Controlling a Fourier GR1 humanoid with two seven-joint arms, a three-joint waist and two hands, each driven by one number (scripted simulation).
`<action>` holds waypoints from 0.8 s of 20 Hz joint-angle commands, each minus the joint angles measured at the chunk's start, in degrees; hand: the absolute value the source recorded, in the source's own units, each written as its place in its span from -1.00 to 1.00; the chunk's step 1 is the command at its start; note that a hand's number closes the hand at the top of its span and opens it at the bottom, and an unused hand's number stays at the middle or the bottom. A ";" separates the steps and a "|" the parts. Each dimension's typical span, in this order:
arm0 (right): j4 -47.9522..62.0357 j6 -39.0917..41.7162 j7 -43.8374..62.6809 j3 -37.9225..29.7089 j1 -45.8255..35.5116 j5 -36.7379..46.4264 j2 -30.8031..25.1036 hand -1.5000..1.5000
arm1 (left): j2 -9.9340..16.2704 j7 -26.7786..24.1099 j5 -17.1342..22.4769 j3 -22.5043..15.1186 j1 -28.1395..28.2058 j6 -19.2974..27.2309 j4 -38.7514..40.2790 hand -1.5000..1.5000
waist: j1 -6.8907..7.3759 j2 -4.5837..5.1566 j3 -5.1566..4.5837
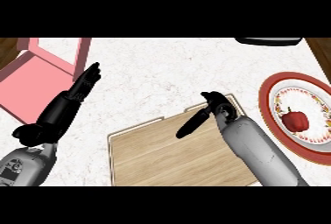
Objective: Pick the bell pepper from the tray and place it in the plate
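Red bell pepper (pixel 295 120) lies in the red-rimmed plate (pixel 269 87) at right, so placement looks done. Head view: right hand (pixel 202 117) open, empty, over the wooden tray (pixel 161 162). Left hand (pixel 81 89) is raised open beside the pink box.

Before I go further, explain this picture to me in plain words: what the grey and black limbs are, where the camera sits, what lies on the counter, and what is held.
The camera sits at the robot's head and looks steeply down at a white speckled counter. The two grey forearms rising from the lower edge are the robot's own, each ending in a black hand. The left hand shows at the left, fingers straight, beside a pink box. The right hand hovers over a wooden tray, fingers straight too. Neither hand holds anything. At the right lies a red-rimmed patterned plate, and the red bell pepper sits on it. A dark object at the top edge is too cut off to name.
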 commanded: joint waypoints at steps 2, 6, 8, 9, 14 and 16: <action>9.26 3.19 13.93 -0.14 -7.05 -3.92 1.18 -1.00 | 0.41 0.61 0.60 1.22 0.31 -0.09 0.04 0.00 | -0.68 -0.05 0.16; 14.22 3.67 13.95 -0.99 -11.67 -7.49 0.58 -1.00 | -0.02 0.48 -0.02 1.15 0.66 0.46 -0.04 0.00 | -1.56 -0.18 0.20; 14.56 2.80 13.95 -0.66 -11.74 -8.17 -1.65 -1.00 | 0.78 0.69 0.47 2.22 1.62 0.21 0.13 0.00 | -2.64 -0.54 0.26; 17.29 1.55 13.94 -0.35 -12.93 -8.33 -0.31 -1.00 | 1.91 0.91 1.58 2.63 2.01 -1.38 -1.48 0.00 | -1.62 -0.44 0.28; 19.93 2.50 13.94 0.44 -16.07 -13.01 0.30 -1.00 | -0.45 -2.06 -0.13 2.44 3.38 0.25 1.33 0.00 | -2.94 -0.17 0.35; 20.55 2.47 13.94 1.36 -16.70 -14.43 0.52 -1.00 | -0.45 -1.12 -0.58 2.27 2.58 0.39 0.11 0.00 | -3.20 -0.35 0.42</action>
